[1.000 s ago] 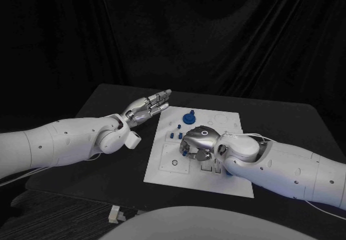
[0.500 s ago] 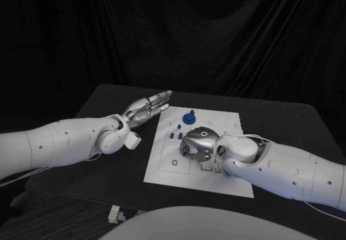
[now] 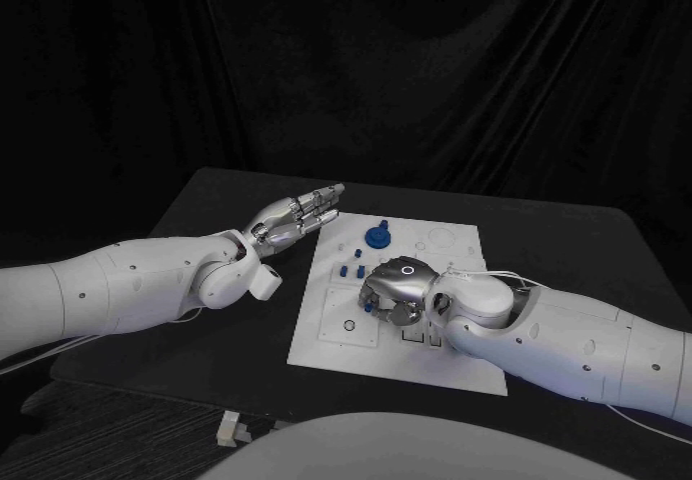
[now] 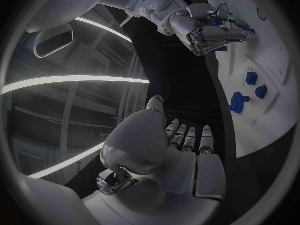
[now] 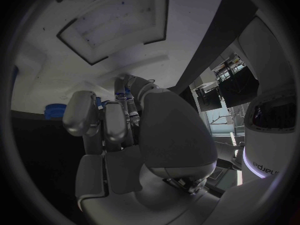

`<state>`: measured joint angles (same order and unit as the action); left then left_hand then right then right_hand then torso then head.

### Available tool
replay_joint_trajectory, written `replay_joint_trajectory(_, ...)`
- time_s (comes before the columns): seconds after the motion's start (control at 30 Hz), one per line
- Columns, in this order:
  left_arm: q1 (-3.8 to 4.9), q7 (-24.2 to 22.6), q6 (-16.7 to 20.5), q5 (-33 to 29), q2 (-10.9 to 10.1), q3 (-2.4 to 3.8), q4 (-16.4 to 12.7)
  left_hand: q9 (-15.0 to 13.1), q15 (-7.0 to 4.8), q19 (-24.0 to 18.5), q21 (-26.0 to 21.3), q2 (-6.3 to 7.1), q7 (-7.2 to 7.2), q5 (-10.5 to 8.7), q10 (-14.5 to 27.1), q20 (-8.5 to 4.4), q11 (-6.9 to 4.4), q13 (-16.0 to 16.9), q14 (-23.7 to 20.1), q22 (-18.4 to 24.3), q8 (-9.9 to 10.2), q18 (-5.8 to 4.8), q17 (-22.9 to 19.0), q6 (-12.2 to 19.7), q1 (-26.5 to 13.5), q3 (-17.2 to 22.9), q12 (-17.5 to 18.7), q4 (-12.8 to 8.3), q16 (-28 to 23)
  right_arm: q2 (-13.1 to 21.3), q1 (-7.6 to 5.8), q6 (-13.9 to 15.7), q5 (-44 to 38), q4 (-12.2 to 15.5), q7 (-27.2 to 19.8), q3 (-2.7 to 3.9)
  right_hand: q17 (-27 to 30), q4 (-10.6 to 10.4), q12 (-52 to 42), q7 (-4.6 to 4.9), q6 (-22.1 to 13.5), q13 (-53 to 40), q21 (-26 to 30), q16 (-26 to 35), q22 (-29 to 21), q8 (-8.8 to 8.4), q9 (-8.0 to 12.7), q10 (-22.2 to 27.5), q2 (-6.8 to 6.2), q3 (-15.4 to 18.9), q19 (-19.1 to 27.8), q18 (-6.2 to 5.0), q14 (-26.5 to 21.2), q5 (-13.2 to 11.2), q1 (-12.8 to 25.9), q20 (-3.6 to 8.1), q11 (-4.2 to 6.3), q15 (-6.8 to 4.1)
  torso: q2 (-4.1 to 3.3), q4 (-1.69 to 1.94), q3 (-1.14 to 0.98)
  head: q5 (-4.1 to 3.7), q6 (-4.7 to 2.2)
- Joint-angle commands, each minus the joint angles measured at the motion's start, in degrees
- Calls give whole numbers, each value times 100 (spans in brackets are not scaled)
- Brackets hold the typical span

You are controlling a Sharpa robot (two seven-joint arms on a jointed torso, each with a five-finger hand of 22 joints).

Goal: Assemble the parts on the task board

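Worktop [image 3: 216, 330]: black, carries the board.
Board [image 3: 462, 365]: white, mid-worktop; near half partly hidden by the right arm.
Left hand [image 3: 296, 214]: beside the board's far-left edge, fingers straight and apart, empty.
Right hand [image 3: 397, 290]: over the board's middle, fingers [image 4: 209, 35] curled onto a blue part [image 3: 385, 309]; hold unclear.
Parts [image 3: 376, 236]: blue, on the board's far half.

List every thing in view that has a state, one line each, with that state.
left hand: holds nothing, fingers stretched out, beside the board's far left edge.
right hand: fingers curled down on the board around a small blue part.
task board: flat on the black table.
blue round part: lying flat on the board's far end.
small blue pieces: loose on the board, untouched.
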<state>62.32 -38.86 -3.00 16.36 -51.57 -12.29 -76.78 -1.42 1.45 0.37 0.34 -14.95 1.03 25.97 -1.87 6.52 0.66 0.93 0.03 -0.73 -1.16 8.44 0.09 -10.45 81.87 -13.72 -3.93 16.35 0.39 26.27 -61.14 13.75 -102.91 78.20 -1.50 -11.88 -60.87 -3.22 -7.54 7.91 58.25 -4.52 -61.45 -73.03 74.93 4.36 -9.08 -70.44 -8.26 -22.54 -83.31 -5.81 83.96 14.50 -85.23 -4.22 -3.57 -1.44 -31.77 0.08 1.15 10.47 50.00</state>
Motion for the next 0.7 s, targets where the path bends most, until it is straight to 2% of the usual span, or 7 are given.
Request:
replay_joint_trajectory(0.03, -10, -613, -88, -37, 10, 6, -4, -6, 44, -11, -5, -5, 34, 33, -4, 47, 33, 9, -3, -5, -36, 68, -9, 5, 44, 45, -31, 3, -39, -4, 15, -156, -45, -8, 178, 1, 11, -32, 17, -17, -187, 11, 52, 31, 816, -78, 50, 124, -64, 7, 30, 65, 25, -81, 107, -27, -5, 38, 0, -1, -2, 4, 0)
replay_joint_trajectory(0.07, -11, -611, -89, -37, 11, 6, -3, -7, 45, -11, -5, -6, 44, 35, -4, 49, 34, 9, -3, -4, -36, 69, -9, 2, 47, 47, -32, 1, -39, -3, 16, -162, -45, -9, 184, 1, 14, -39, 21, -28, -232, 12, 56, 32, 814, -82, 62, 156, -71, 7, 35, 64, 19, -94, 122, -31, -9, 40, 1, -2, -1, 5, 0)
replay_joint_trajectory(0.13, -13, -607, -93, -37, 13, 6, 0, -7, 45, -11, -5, -6, 49, 37, -5, 50, 35, 9, -3, -4, -37, 69, -9, 0, 48, 48, -32, 1, -39, 1, 16, -164, -45, -9, 198, 1, 16, -90, 31, -204, -611, 17, 95, 21, 802, -83, 153, 350, -126, 29, 70, 55, -10, -182, 218, -63, -54, 79, 2, -1, -2, 9, 0)
replay_joint_trajectory(0.3, -16, -596, -100, -37, 15, 6, 3, -8, 47, -10, -5, -9, 63, 47, -5, 54, 39, 10, -3, -4, -38, 71, -9, -7, 54, 52, -34, -3, -39, 22, 16, -214, -45, 2, 284, 1, 64, -138, 43, -366, -831, 27, 209, 35, 770, -69, 219, 665, -182, 106, 135, 37, -69, -306, 307, -121, -137, 144, 1, 0, -1, 10, 0)
replay_joint_trajectory(0.4, -17, -587, -101, -37, 11, 6, 2, -8, 48, -10, -5, -8, 70, 55, -5, 56, 42, 10, -3, -4, -38, 72, -9, -10, 59, 55, -36, -6, -39, 55, 15, -161, -45, 21, 333, 1, 271, -158, 132, -633, -1345, 44, 622, 151, 670, -62, 372, 1419, -187, 400, 330, -44, -249, -504, 293, -150, -246, 136, 0, 0, -2, 13, 0)
replay_joint_trajectory(0.57, -19, -569, -107, -37, 5, 6, 5, -8, 50, -9, -4, -7, 74, 62, -5, 58, 45, 10, -3, -6, -38, 73, -9, -9, 64, 57, -36, -8, -39, 171, -13, 280, -45, 99, 296, 1, 326, -261, -49, -694, -1562, 20, 752, 145, 640, -47, 460, 1975, -116, 795, 407, -70, -332, -570, 168, -140, -285, 122, 2, -1, -2, 0, 0)
replay_joint_trajectory(0.7, -20, -560, -110, -37, 0, 6, 10, -7, 51, -10, -5, -6, 77, 66, -4, 60, 46, 9, -3, -3, -37, 73, -9, -5, 68, 58, -34, -11, -39, 328, -138, 720, -45, 221, 250, 1, 304, -391, -203, -681, -1398, 29, 757, 102, 638, -1, 465, 2283, -95, 966, 413, -69, -335, -560, 124, -147, -308, 133, 1, -2, -2, -13, 0)
